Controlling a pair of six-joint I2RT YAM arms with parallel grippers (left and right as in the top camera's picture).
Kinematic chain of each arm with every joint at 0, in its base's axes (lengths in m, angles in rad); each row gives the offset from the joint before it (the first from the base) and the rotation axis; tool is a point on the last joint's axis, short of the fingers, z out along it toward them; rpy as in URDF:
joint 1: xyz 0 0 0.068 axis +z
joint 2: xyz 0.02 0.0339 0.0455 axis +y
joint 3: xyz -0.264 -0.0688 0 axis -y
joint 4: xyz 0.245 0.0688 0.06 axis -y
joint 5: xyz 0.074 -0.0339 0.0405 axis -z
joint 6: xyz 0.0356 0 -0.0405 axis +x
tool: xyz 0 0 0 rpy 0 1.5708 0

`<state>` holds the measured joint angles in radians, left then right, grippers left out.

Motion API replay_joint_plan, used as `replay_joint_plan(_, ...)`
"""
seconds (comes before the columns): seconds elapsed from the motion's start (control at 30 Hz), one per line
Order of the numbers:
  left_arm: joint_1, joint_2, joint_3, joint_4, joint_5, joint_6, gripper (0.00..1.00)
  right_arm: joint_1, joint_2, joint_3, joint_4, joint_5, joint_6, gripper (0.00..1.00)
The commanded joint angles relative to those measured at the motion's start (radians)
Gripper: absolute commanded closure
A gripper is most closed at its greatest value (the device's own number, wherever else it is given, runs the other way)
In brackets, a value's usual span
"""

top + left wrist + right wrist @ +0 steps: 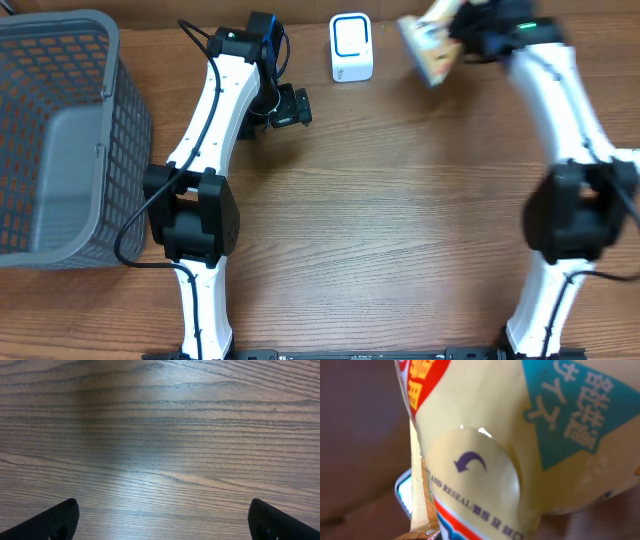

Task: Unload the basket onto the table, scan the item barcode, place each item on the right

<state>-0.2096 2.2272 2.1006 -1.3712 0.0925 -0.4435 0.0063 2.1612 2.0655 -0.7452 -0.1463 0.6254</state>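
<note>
While my right claw is clamping the pouch | scanner is sitting just leftward of it — left claw is gaping apart.

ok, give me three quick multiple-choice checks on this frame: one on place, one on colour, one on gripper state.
1. Where is the basket? A) at the table's left side B) beside the right arm C) mid-table
2. What colour is the scanner? A) black B) white C) red
3. What is the right gripper doing? A) open, empty B) shut on nothing C) shut on the packet

Key: 1 A, overhead shows it at the left edge. 2 B, its body is white, with a blue ring on its face. 3 C, the packet fills the right wrist view and hangs from the gripper overhead.
</note>
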Motion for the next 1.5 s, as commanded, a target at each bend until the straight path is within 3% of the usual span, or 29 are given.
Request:
replay_joint_plan(0.0,-0.006,-0.002,-0.003,0.000,0.001,-0.006,0.00,-0.122,-0.064,0.035,-0.068,0.035,0.003,0.96)
replay_joint_plan(0.2,-0.006,-0.002,-0.003,0.000,0.001,-0.006,0.00,-0.329,-0.039,0.018,-0.277,0.239,0.002,0.96)
replay_joint_plan(0.43,-0.006,-0.002,-0.003,0.000,0.001,-0.006,0.00,-0.506,0.009,0.007,-0.365,0.269,0.002,0.90)
replay_joint_plan(0.57,-0.006,-0.002,-0.003,0.000,0.001,-0.006,0.00,-0.572,0.016,0.000,-0.383,0.269,0.002,0.50)
replay_joint_plan(0.7,-0.006,-0.002,-0.003,0.000,0.001,-0.006,0.00,-0.621,0.014,0.006,-0.417,0.257,-0.002,0.35)
replay_joint_plan(0.97,-0.006,-0.002,-0.003,0.000,0.001,-0.006,0.00,-0.651,-0.041,0.013,-0.453,0.057,-0.055,0.25)
replay_joint_plan(1.2,-0.006,-0.002,-0.003,0.000,0.001,-0.006,0.00,-0.645,-0.217,0.013,-0.520,-0.237,-0.088,0.15)
replay_joint_plan(1.47,-0.006,-0.002,-0.003,0.000,0.001,-0.006,0.00,-0.602,-0.456,0.008,-0.826,-0.290,-0.272,0.10)
